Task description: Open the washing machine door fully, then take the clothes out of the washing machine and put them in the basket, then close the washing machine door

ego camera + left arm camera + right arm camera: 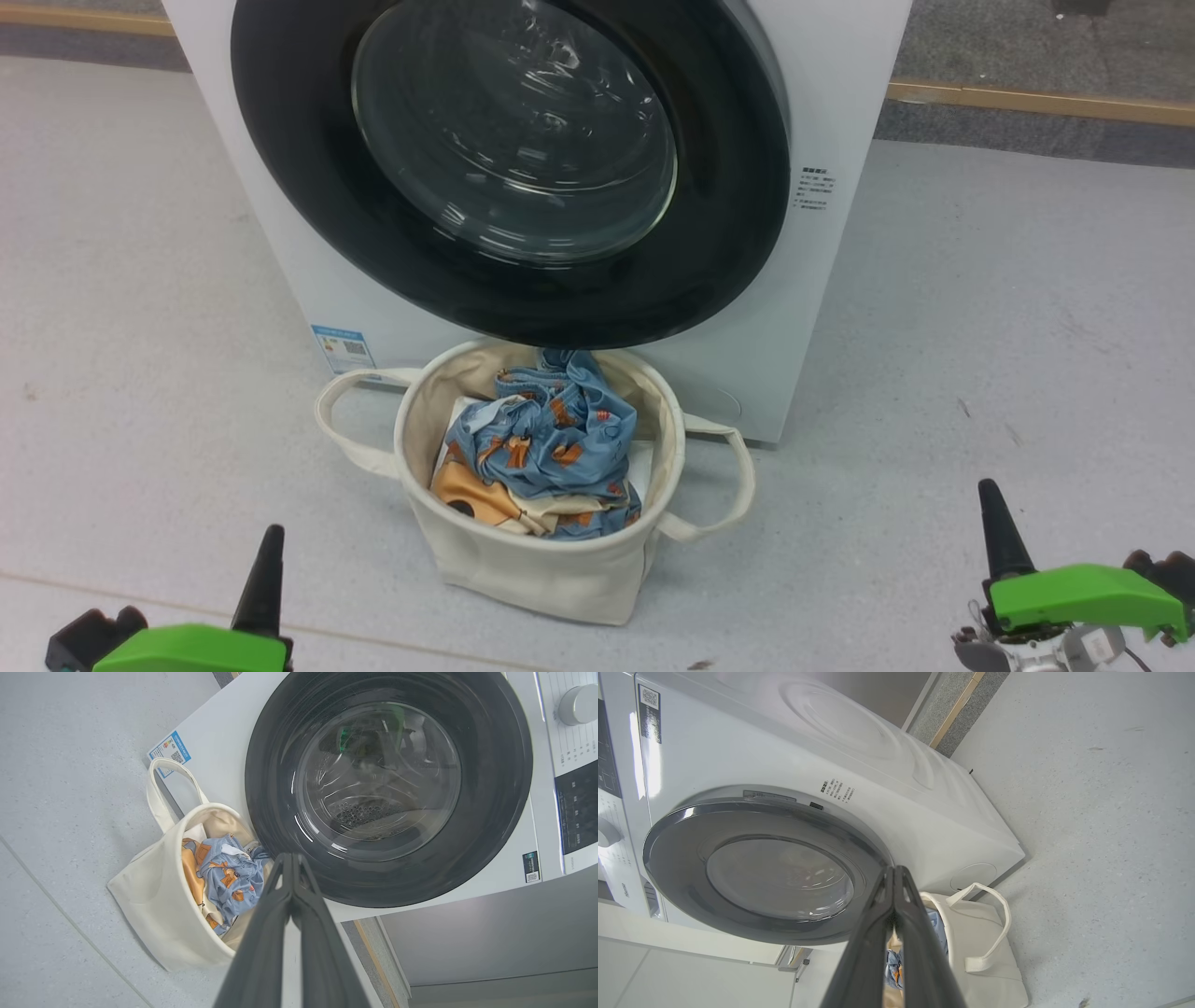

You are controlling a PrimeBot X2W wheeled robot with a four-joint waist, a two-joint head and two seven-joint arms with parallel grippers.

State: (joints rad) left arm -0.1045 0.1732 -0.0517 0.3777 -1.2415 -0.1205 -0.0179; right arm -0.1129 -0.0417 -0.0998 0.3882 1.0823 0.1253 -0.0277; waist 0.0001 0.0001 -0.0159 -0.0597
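- The jaws of both grippers are pressed together, with nothing pinched; the left gripper (272, 541) and right gripper (991, 495) are held low, well apart from everything.
- The clothes (551, 439) are heaped in the basket (532, 565), a blue printed piece over a cream-and-orange one.
- The basket is set on the floor (980, 327) just before the machine (831, 93), under the lower rim of the door (523, 159).
- The door appears shut flush against the machine; no garment can be made out through its glass.
- The task is judged finished or nearly so; only the latching remains to be confirmed.
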